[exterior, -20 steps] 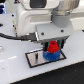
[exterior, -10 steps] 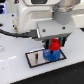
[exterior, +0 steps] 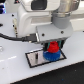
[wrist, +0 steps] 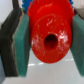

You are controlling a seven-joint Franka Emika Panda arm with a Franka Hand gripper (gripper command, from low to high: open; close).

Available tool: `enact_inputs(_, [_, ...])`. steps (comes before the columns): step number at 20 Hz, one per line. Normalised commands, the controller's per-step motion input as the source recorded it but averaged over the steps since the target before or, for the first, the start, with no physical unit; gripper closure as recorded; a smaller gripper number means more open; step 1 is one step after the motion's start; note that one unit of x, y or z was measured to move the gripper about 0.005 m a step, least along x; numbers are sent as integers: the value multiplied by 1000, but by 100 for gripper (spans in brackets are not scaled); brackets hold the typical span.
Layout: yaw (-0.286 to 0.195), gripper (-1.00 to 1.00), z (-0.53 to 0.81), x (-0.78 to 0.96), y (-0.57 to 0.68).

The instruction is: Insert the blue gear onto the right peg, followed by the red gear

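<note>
In the exterior view, the white arm hangs low over a grey plate [exterior: 37, 58] with a black border that lies on the white table [exterior: 12, 70]. The gripper [exterior: 51, 47] is directly above the end of the plate toward the exterior view's right. The red gear [exterior: 51, 48] sits between its fingers, and the blue gear [exterior: 51, 55] lies on the plate just beneath the red gear, touching or nearly touching it. The peg there is hidden by the gears.

In the wrist view, the red gear [wrist: 49, 35] fills the frame, its centre hole dark. A green pad [wrist: 21, 46] presses against each side of it, so the fingers are closed on the red gear.
</note>
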Motion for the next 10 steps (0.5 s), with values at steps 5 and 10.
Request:
enact_inputs(5, [0,100,-98,153,80])
enact_inputs(10, [0,100,-129,160,89])
